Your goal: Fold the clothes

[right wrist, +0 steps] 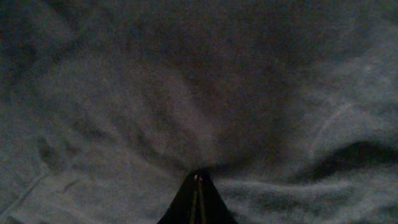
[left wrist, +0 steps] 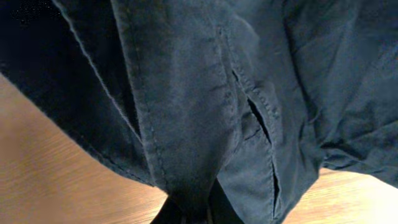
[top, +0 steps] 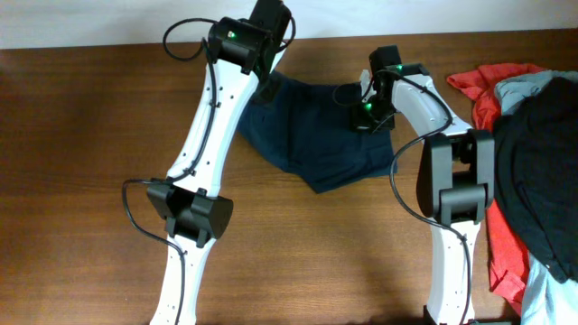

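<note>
The dark navy shorts [top: 316, 144] lie wrinkled at the far middle of the wooden table [top: 90, 135]. My left gripper [top: 267, 88] is at their far left edge. In the left wrist view it [left wrist: 194, 210] is shut on a seamed fold of the shorts [left wrist: 205, 93], and the cloth hangs lifted above the wood. My right gripper [top: 359, 97] is at the shorts' far right part. In the right wrist view its fingers [right wrist: 198, 180] are closed together, tips buried in the navy cloth [right wrist: 155, 93] that fills the view.
A pile of other clothes lies at the right edge: a red garment [top: 492, 86], a larger black garment [top: 542, 162] on top of it, and a light blue-grey piece [top: 528, 86]. The table's far edge runs just behind both grippers.
</note>
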Motion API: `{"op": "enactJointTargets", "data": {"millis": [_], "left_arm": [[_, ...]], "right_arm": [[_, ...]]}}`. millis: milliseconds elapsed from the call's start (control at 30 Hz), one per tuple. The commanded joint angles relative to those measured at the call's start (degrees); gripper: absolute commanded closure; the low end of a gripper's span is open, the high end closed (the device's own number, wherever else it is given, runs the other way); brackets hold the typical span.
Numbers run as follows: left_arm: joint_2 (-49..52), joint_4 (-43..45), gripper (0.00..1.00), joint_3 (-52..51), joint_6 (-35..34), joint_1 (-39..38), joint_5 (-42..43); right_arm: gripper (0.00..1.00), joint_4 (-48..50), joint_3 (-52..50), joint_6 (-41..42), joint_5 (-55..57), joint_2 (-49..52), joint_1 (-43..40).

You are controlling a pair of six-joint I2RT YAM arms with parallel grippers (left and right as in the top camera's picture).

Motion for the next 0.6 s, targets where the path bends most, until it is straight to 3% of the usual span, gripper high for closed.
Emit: {"op": "enactJointTargets", "data": {"millis": [0,367,567], "left_arm": [[0.5,-0.2,1.00,1.0,2.8,2.8,-3.3],[0.5,-0.1,1.00,1.0,4.6,9.9,3.1],[0.5,-0.2,1.00,1.0,4.6,9.3,14.0]], "right_arm": [[0.96,0.1,-1.3,3.5,-1.7,0.7,3.0],[0.96,5.9,-1.3,8.2,-3.7,0.7,10.8],[0.96,7.6,-1.3,9.2,-3.5,0.7,12.3]]}}
